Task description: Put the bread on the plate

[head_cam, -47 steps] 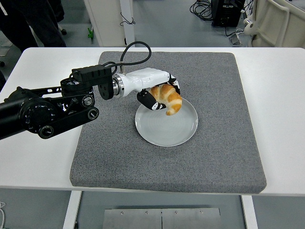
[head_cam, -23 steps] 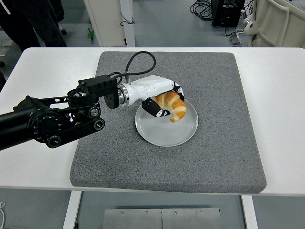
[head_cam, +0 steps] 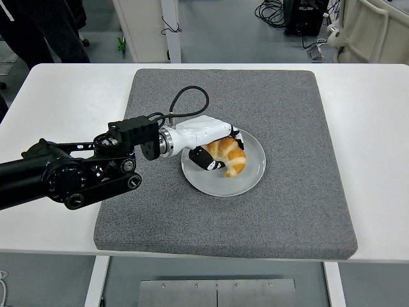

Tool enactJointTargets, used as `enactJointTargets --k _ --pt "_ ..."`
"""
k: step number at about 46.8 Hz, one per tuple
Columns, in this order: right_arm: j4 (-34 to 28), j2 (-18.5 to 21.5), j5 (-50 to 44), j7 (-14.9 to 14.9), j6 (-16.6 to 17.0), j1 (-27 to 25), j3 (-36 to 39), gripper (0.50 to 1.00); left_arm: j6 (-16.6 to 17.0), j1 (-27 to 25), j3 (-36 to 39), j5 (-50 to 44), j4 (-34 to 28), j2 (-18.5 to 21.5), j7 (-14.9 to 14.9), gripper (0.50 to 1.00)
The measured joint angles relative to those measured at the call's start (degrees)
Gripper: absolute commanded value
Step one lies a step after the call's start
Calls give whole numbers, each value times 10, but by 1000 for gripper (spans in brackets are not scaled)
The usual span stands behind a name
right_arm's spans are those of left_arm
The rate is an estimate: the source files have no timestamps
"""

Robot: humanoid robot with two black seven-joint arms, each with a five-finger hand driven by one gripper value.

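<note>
White table (head_cam: 383, 128), grey mat (head_cam: 287, 192) on it; floor and cables beyond (a person stands at top left). I see my left hand (head_cam: 214, 144) gripping the bread (head_cam: 228, 153) over the plate (head_cam: 252, 176), mid-mat, clear mat all around.

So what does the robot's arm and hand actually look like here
The left arm is black, built of round joints and flat links. Its hand has a glossy white shell with black fingers marked white at the tips. A black cable loops up from the wrist.
</note>
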Motion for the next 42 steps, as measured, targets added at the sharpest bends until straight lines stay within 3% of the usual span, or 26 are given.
enactJointTargets --k 42 --pt "0 0 0 0 0 0 0 1000 1 9 6 0 11 -4 0 500"
